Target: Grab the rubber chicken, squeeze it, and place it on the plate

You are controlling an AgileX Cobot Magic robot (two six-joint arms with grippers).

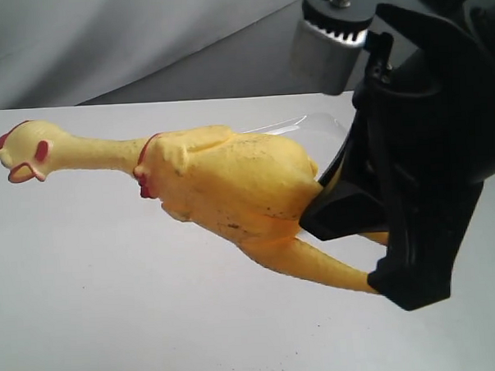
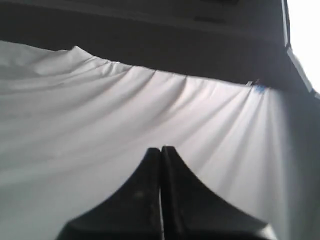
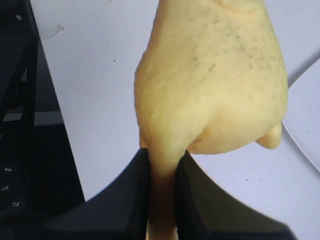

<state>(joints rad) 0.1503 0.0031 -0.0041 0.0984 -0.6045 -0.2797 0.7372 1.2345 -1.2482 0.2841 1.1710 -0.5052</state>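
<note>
The yellow rubber chicken [image 1: 231, 182] hangs in the air close to the exterior camera, head to the left, red comb and wattle showing. My right gripper [image 1: 349, 247] is shut on one of its legs at the right end. In the right wrist view the speckled body [image 3: 210, 80] fills the upper middle, and the leg runs down between the black fingers [image 3: 127, 195] of the gripper [image 3: 162, 160]. An edge of the white plate [image 3: 306, 115] shows at the side of that view; a thin glossy rim [image 1: 310, 121] peeks out behind the chicken. My left gripper [image 2: 161, 150] is shut on nothing, facing white cloth.
The white table [image 1: 113, 306] spreads under the chicken. A grey cloth backdrop [image 1: 102, 44] hangs behind it. Black arm hardware [image 3: 25, 125] stands along one side of the right wrist view. A metal bracket [image 1: 331, 34] sits at the upper right of the exterior view.
</note>
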